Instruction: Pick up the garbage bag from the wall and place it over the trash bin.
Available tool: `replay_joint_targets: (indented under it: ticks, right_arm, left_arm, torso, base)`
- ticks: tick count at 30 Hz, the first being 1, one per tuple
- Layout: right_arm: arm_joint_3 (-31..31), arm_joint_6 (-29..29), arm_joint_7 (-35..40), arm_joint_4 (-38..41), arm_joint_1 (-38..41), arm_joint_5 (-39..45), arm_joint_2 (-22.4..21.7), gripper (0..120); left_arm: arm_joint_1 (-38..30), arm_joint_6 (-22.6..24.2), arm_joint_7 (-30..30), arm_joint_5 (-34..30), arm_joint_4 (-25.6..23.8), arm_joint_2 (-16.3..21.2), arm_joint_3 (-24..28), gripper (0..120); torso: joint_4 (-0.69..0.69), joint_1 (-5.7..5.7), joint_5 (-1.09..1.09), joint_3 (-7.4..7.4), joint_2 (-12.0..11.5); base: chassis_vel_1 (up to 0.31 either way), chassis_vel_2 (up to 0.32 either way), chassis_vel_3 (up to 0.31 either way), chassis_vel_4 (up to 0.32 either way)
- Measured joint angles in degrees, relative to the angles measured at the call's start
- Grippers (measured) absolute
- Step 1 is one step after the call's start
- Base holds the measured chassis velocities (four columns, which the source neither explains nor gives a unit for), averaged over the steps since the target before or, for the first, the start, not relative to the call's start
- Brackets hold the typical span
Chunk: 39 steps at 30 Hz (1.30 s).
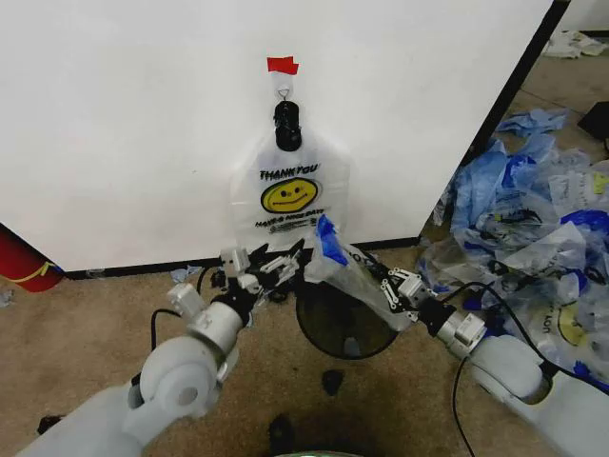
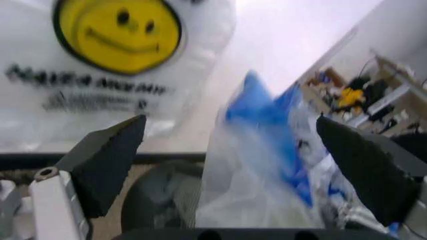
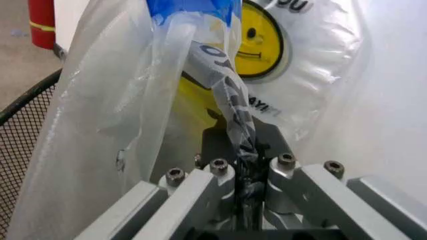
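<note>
Floor (image 1: 86, 324): tan carpet.
Trash bin (image 1: 344, 328): stood on carpet near the wall.
Bag heap (image 1: 533, 228): lay at right.
Red cylinder (image 1: 24, 259): stood at left.

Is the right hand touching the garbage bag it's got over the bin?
Touching. The right wrist view shows the right hand shut on a twisted strip of the garbage bag.

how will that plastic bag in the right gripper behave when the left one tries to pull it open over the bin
Probably floppy: the garbage bag sags in crumpled folds from the right gripper, shut on a twisted strip. Likely very light, so it may sway. The thin glossy film could slip between the left gripper's open fingers above the trash bin.
</note>
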Motion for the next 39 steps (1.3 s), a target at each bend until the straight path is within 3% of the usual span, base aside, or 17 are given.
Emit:
replay_joint_targets:
  ticks: [13, 21, 31, 39]
  right_arm:
    - [-0.6, -0.6, 0.8, 0.6, 0.0, 0.2, 1.5, 1]
    - [-0.6, -0.8, 1.1, 0.1, 0.0, 0.3, 1.7, 1]
    - [-0.6, -0.7, 1.1, -0.4, 0.0, 0.3, 2.0, 1]
    - [-0.9, -0.7, 1.2, -0.2, -0.2, 0.5, 1.9, 1]
  left_arm:
    - [-3.7, -0.1, 0.2, 0.2, 2.9, -0.4, 4.0, 100]
    - [-7.0, -0.1, 0.2, -3.3, 2.3, -1.2, 6.5, 100]
    - [-5.4, -0.3, 0.6, -3.5, 1.5, -0.6, 5.2, 100]
    - [-7.8, -0.3, 0.4, -3.8, 2.2, -1.9, 8.5, 100]
  torso:
    - [0.0, 0.0, 0.01, -0.01, 0.0]
    - [-0.01, 0.0, 0.02, -0.01, 0.0]
    - [0.02, 0.0, 0.01, -0.01, 0.0]
    - [0.0, 0.0, 0.01, -0.01, 0.0]
  base:
    - [0.0, 0.0, 0.0, 0.0]
    - [0.0, 0.0, 0.0, 0.0]
    - [0.0, 0.0, 0.0, 0.0]
    - [0.0, 0.0, 0.0, 0.0]
